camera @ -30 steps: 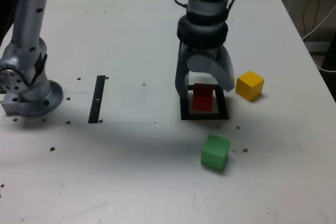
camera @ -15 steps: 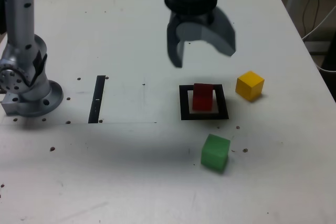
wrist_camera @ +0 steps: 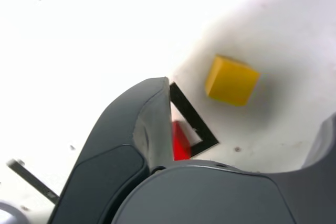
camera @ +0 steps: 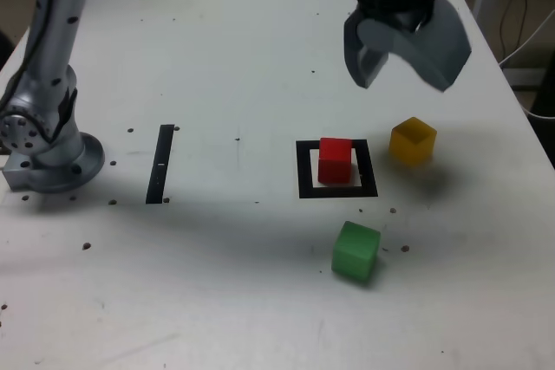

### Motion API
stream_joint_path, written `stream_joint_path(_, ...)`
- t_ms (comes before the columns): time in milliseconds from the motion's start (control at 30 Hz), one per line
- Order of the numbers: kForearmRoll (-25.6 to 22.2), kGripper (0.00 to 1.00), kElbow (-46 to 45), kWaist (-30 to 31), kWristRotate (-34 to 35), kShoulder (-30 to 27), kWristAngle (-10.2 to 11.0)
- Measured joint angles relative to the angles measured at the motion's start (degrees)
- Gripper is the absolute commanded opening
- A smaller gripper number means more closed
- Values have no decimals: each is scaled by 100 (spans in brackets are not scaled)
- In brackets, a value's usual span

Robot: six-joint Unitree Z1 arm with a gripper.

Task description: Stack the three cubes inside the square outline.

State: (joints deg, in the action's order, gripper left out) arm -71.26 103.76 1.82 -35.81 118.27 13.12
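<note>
The red cube (camera: 335,159) stands inside the black square outline (camera: 305,188) on the white table. A yellow cube (camera: 412,141) sits just to the exterior view's right of the outline, and a green cube (camera: 355,250) lies nearer the front edge. My gripper (camera: 404,73) hangs open and empty in the air, above and behind the yellow cube. The wrist view shows the yellow cube (wrist_camera: 231,80) between my spread jaws, with a corner of the outline (wrist_camera: 190,120) and a sliver of the red cube (wrist_camera: 180,141) beside one finger (wrist_camera: 137,145).
The arm's grey base (camera: 43,146) stands at the exterior view's left. A narrow black strip (camera: 160,163) lies between the base and the outline. Small dark specks dot the table (camera: 217,58). Its right edge is close to the yellow cube, with cables beyond.
My gripper rose from the red cube in the outline and swung to the exterior view's right, above the yellow cube. The cubes have not moved.
</note>
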Motion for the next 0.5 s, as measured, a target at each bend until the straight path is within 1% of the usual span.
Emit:
stream_joint_path(133,175,99,-281,-1,-755,14,461)
stream_joint_path(200,255,99,-366,-3,-966,55,609)
stream_joint_path(233,288,98,-389,-2,-1089,79,649)
stream_joint_path(300,354,97,-398,6,-1408,113,640)
stream_joint_path(400,405,94,-397,30,-1607,131,513)
stream_joint_path(500,552,94,-397,50,-1745,221,346)
